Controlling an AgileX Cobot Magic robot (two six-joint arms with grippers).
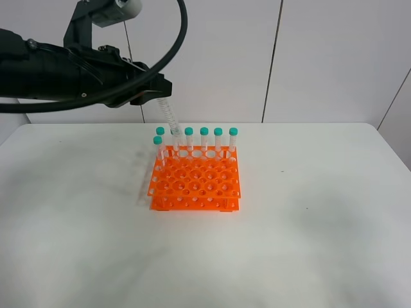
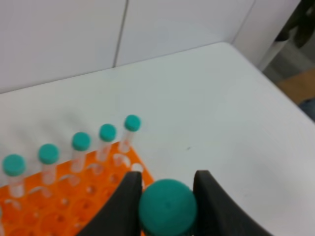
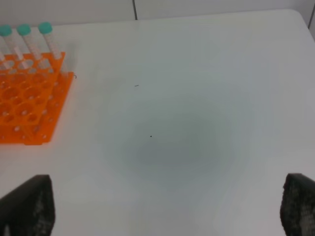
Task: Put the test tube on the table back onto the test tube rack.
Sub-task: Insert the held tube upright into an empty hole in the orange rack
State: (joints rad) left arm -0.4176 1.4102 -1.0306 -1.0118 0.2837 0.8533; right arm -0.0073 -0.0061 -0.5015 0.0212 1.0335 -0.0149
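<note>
My left gripper (image 1: 156,88) is shut on the test tube (image 1: 168,114) and holds it tilted, tip down, over the back-left part of the orange test tube rack (image 1: 196,186). The tip hangs just above the back row, beside the standing teal-capped tubes (image 1: 204,136). In the left wrist view the held tube's teal cap (image 2: 167,206) sits between the two dark fingers (image 2: 123,206), with the rack (image 2: 64,196) below. My right gripper (image 3: 162,211) is open and empty above the white table (image 3: 187,123); it is out of the high view.
Several teal-capped tubes (image 2: 80,142) stand along the rack's back row, one more (image 1: 158,146) in the second row at left. The rack (image 3: 29,98) lies far to one side in the right wrist view. The table (image 1: 308,218) has walls behind it.
</note>
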